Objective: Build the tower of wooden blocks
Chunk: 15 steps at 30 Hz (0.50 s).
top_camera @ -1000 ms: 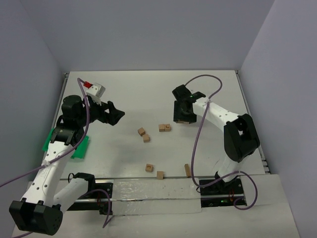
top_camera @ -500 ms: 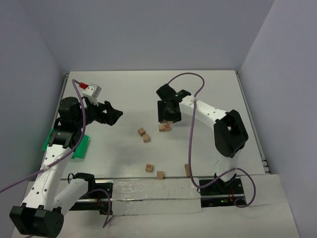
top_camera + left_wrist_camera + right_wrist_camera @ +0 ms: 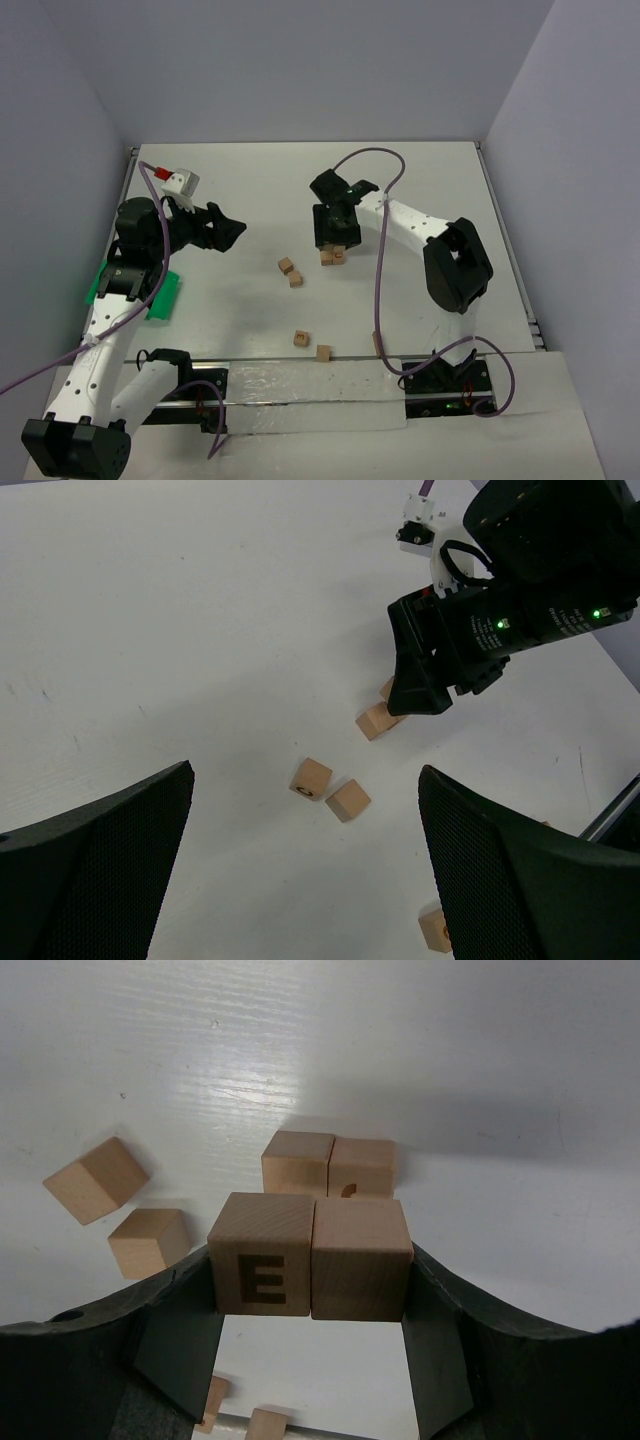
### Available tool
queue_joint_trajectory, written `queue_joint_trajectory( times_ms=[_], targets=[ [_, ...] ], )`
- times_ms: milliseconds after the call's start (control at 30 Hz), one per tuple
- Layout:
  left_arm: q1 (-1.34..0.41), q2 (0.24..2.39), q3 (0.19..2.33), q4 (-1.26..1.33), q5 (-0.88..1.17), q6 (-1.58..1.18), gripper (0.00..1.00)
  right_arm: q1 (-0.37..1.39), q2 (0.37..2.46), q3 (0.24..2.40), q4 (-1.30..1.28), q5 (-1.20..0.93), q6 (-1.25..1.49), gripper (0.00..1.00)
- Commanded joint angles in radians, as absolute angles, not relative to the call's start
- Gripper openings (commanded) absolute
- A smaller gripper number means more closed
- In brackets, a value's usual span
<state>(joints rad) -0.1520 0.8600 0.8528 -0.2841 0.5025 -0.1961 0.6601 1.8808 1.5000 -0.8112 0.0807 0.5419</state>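
Note:
My right gripper (image 3: 312, 1295) is shut on two wood blocks held side by side, one marked "E" (image 3: 262, 1268) and one plain (image 3: 360, 1258). It holds them just above and slightly behind a pair of blocks (image 3: 330, 1164) lying on the table. In the top view the right gripper (image 3: 335, 238) hangs over that pair (image 3: 332, 257). My left gripper (image 3: 232, 232) is open and empty, raised over the table's left side. Its view shows two loose blocks (image 3: 328, 789) between its fingers (image 3: 520, 880). No tower stands.
Two loose blocks (image 3: 290, 272) lie left of the pair, and three more (image 3: 311, 346) near the front edge. A green tray (image 3: 130, 290) sits at the left edge under the left arm. Purple cables loop over both arms.
My right gripper has moved left with the two blocks and now hangs over the pair on the table. My left arm has shifted slightly left.

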Motion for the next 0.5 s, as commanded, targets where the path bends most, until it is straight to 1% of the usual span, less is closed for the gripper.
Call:
queue_joint_trajectory(
  times_ms=[0, 333, 467],
  targets=[
    [-0.143, 0.846, 0.855, -0.236, 0.534, -0.213, 0.99, 0.676, 1.906, 1.548, -0.824, 0.087, 0.54, 0.01],
    [-0.141, 0.845, 0.845, -0.22, 0.538, -0.218, 0.99, 0.684, 1.922, 1.537, -0.822, 0.092, 0.539, 0.05],
    [-0.141, 0.843, 0.843, -0.22, 0.539, -0.218, 0.99, 0.686, 1.928, 1.541, -0.821, 0.095, 0.533, 0.09]
  ],
)
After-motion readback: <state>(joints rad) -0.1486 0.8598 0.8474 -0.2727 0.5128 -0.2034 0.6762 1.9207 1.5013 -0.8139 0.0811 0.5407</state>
